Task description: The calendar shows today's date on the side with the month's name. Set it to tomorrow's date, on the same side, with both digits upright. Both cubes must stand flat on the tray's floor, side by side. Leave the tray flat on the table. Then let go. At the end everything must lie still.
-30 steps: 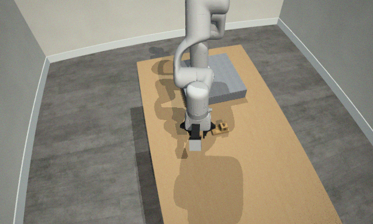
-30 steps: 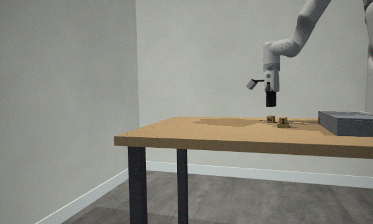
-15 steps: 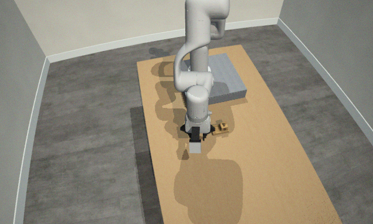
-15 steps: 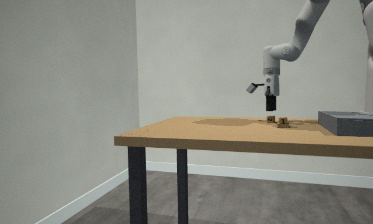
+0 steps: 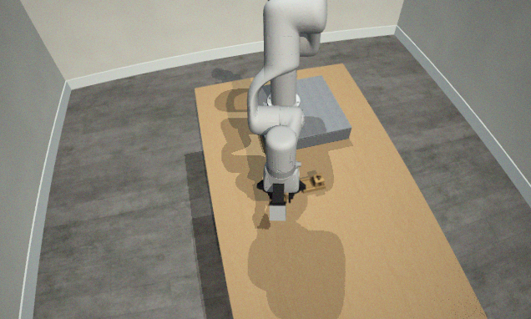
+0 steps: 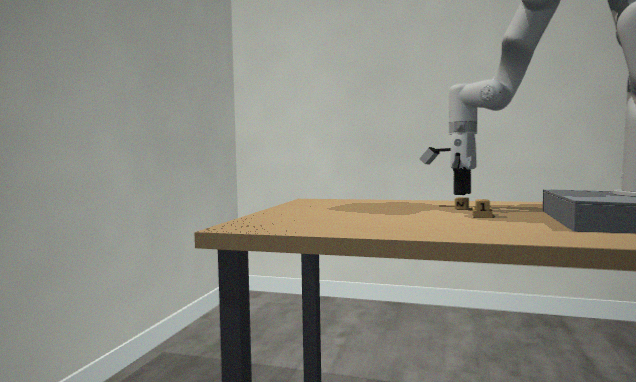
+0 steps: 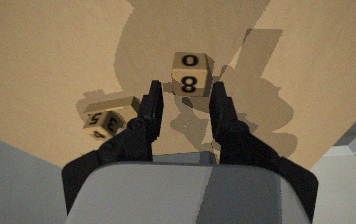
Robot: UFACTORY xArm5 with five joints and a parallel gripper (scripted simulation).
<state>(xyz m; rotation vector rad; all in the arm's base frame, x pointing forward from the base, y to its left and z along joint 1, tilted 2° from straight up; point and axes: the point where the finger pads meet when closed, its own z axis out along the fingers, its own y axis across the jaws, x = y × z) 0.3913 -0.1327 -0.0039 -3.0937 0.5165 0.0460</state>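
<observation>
- Tan wooden table [image 6: 350, 229] on dark legs, grey walls behind.
- Small wooden number cube [image 7: 191, 74] out of its tray, mid-table, 0 and 8 visible.
- Black two-finger gripper [image 7: 186, 107] just above it, jaws half apart, gripping nothing.
- Second wooden number cube [image 6: 482, 205] sits in the low wooden tray [image 6: 483, 214], near the grey base block [image 6: 590, 211].

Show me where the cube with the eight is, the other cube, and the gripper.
Cube with the eight [image 7: 190, 80], wrist view: on its front face bearing the 8.
Other cube [image 7: 106, 122], wrist view: on its face with the 3.
Gripper [image 7: 186, 99], wrist view: midway between its open fingertips.
</observation>
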